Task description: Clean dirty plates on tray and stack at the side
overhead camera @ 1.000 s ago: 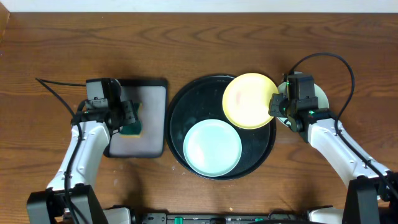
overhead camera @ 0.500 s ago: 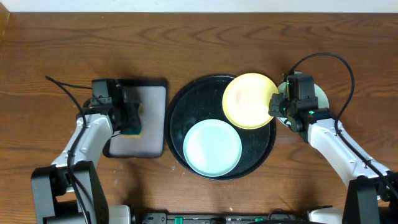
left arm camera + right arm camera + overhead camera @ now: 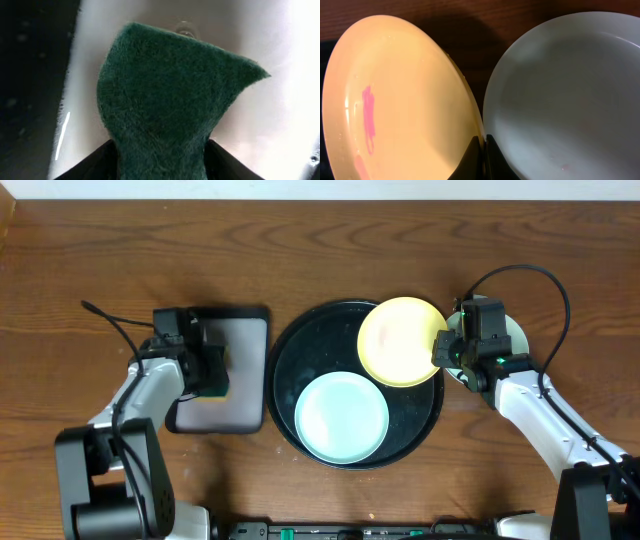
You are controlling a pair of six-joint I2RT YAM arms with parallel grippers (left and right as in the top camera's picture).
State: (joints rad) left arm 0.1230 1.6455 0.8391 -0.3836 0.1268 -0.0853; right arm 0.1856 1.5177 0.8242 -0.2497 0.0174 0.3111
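My right gripper point(image 3: 443, 352) is shut on the right rim of the pale yellow plate point(image 3: 400, 340), which lies over the far right of the round black tray point(image 3: 300, 345). The right wrist view shows the thin rim between the fingers point(image 3: 475, 155) and pink smears point(image 3: 367, 117) on the yellow plate point(image 3: 405, 90). A mint plate point(image 3: 342, 417) lies in the tray's near half. Another mint plate point(image 3: 516, 336) rests on the table under my right wrist, also seen from that wrist point(image 3: 570, 85). My left gripper point(image 3: 212, 372) is closing on a green sponge point(image 3: 170, 95).
The sponge point(image 3: 212, 389) lies in the left part of a small rectangular black tray with a grey inside point(image 3: 245, 360), just left of the round tray. A cable point(image 3: 110, 320) trails over the wooden table point(image 3: 320, 250) behind my left arm.
My left arm has swung its elbow in, and the gripper has come down around the sponge in the small tray. The right arm and the plates have not moved.
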